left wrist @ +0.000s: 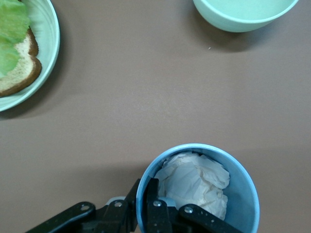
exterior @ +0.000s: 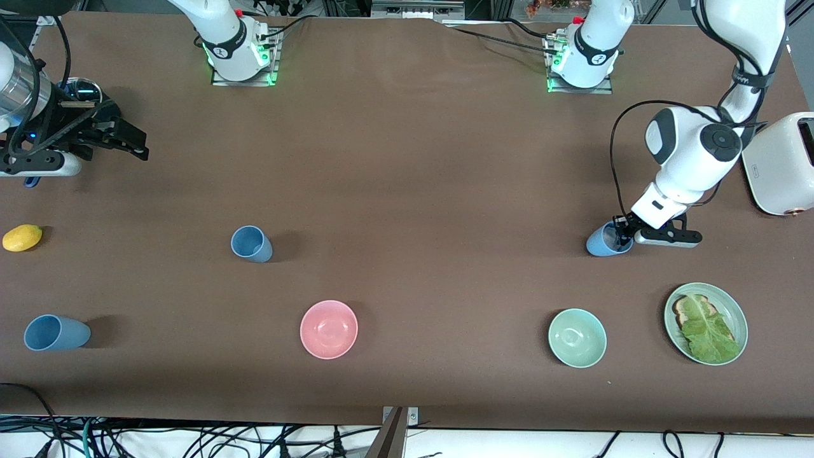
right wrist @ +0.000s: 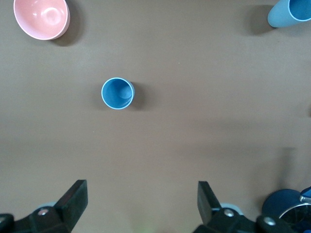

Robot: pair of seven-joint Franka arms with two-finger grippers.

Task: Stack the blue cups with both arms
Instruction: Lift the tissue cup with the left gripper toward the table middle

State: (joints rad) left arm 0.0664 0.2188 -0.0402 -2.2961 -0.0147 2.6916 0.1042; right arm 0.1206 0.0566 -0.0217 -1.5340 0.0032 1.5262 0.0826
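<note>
Three light-blue cups show. One cup (exterior: 251, 243) stands on the table toward the right arm's end and also shows in the right wrist view (right wrist: 117, 93). A second cup (exterior: 56, 333) stands nearer the front camera and shows in the right wrist view too (right wrist: 291, 12). My left gripper (exterior: 620, 236) is shut on the rim of the third cup (exterior: 603, 242), one finger inside and one outside (left wrist: 146, 187). That cup (left wrist: 243, 194) holds crumpled white paper (left wrist: 197, 187). My right gripper (exterior: 124, 137) is open and empty (right wrist: 141, 189), above the table at the right arm's end.
A lemon (exterior: 22, 237), a pink bowl (exterior: 329, 329), a mint-green bowl (exterior: 577, 338) and a green plate (exterior: 738, 312) with bread and lettuce are on the table. A white toaster (exterior: 782, 162) stands beside the left arm. A dark-blue saucepan (right wrist: 284, 206) sits by my right gripper.
</note>
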